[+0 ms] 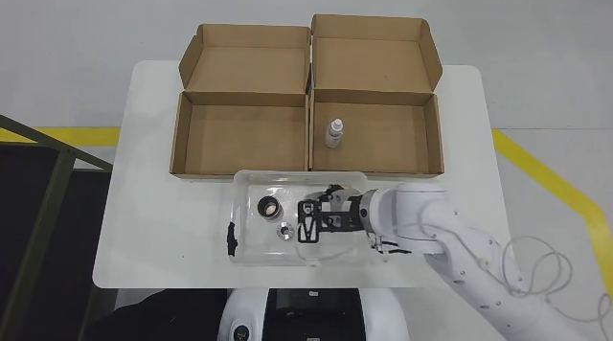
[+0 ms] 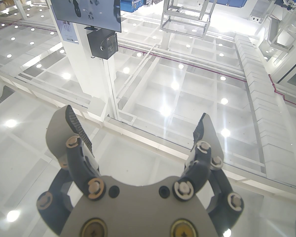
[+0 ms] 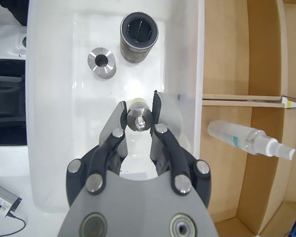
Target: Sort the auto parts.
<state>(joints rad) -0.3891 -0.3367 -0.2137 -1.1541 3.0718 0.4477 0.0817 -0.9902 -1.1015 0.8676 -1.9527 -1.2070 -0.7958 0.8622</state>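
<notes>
Fingers of your right gripper (image 3: 139,107) pinch a small silver part (image 3: 137,118) above the clear tray (image 3: 51,136). Past it stand a steel ring (image 3: 101,62) and a dark tube (image 3: 138,38). From the top, a spray bottle (image 1: 332,133) sits in the right box (image 1: 393,145). Your left gripper (image 2: 137,114) gapes open at the ceiling (image 2: 187,87).

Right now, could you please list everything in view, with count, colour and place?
table: one, white, under everything.
cardboard boxes: two, brown, open, side by side.
spray bottle: one, clear, in the right-hand box.
bin: one, clear, before the boxes.
large cylinder: one, dark, in the bin.
small bushing: one, silver, beside the large cylinder.
metal part: one, silver, gripped above the bin.
right gripper: one, grey, shut on the metal part.
left gripper: one, grey, open, facing the ceiling.
</notes>
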